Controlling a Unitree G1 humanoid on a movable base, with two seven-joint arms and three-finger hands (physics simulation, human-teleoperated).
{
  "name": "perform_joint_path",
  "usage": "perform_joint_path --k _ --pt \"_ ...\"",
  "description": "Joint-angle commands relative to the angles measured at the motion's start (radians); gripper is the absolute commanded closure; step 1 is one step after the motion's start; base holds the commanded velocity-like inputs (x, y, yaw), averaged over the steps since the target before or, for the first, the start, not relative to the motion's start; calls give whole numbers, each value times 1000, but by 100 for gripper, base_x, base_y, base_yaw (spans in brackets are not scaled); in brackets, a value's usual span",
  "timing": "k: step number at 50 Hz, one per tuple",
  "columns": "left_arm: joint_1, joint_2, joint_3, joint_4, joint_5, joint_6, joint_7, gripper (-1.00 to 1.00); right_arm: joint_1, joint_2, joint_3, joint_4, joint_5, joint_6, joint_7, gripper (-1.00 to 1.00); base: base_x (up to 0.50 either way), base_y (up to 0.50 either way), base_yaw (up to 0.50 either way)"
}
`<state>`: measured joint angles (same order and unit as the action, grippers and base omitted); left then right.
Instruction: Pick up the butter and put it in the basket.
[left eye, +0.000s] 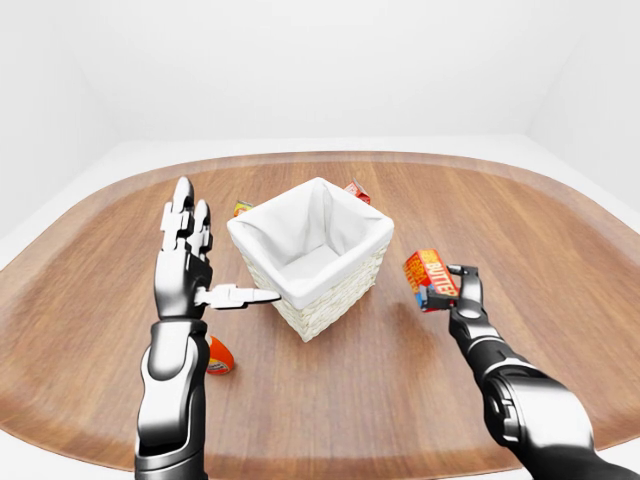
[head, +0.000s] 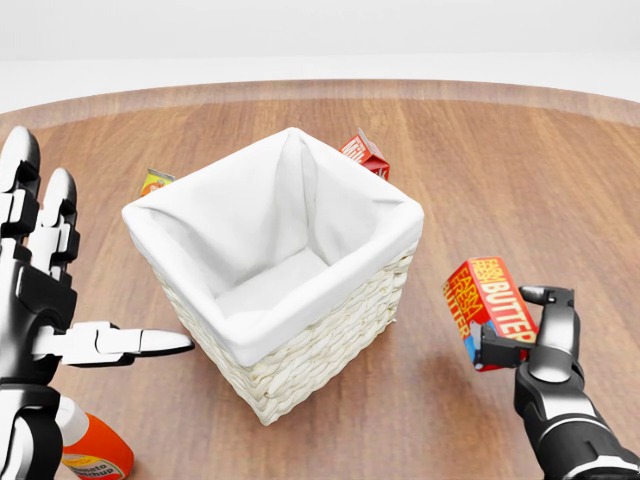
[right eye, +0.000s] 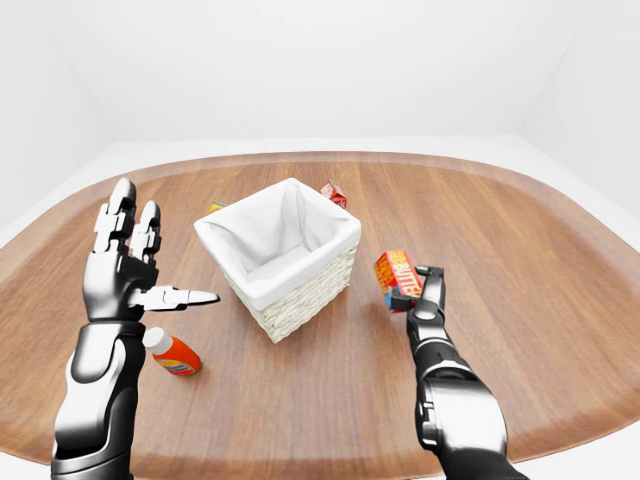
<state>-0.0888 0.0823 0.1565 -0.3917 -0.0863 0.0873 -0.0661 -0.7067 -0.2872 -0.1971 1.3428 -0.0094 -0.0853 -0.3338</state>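
Plainly, right hand (head: 515, 335) clamped round lifted butter (head: 490, 305).

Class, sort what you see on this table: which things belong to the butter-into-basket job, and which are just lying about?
Part of the job:
- butter, held off the table in the right robot hand
- basket, white-lined, nothing visible inside

Just lying about:
- orange bottle, on its side by the left arm
- red carton, above the basket in the head view
- small yellow-orange packet
- left robot hand, open, holding nothing
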Motion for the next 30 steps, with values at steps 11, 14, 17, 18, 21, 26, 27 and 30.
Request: perform_joint_path --k 11,14,17,18,21,26,27,30 --pt "-16 2 -4 -3 6 0 1 -100 -139 -70 -14 -135 156 35 59 100 0 0 0" --pt "-15 2 -6 -5 6 0 0 -100 -161 -82 -12 -171 170 60 72 100 0 0 0" --pt "-15 2 -5 -7 6 0 0 -100 -180 -92 -6 -195 170 79 78 100 0 0 0" --pt "-15 2 -5 -6 6 0 0 -100 -185 -95 -5 -200 169 80 81 100 0 0 0" --pt "-14 1 -5 -3 6 0 0 -100 -206 -106 -6 -222 172 102 98 100 0 0 0" --pt "-12 0 -7 -7 7 0 -1 -100 -231 -115 -6 -263 174 132 106 100 0 0 0" --pt "-12 0 -7 -8 7 0 -1 -100 -233 -116 -6 -270 175 136 108 100 0 0 0" --pt "-11 0 -7 -8 8 0 -1 -100 -240 -117 -5 -297 177 155 109 100 0 0 0"
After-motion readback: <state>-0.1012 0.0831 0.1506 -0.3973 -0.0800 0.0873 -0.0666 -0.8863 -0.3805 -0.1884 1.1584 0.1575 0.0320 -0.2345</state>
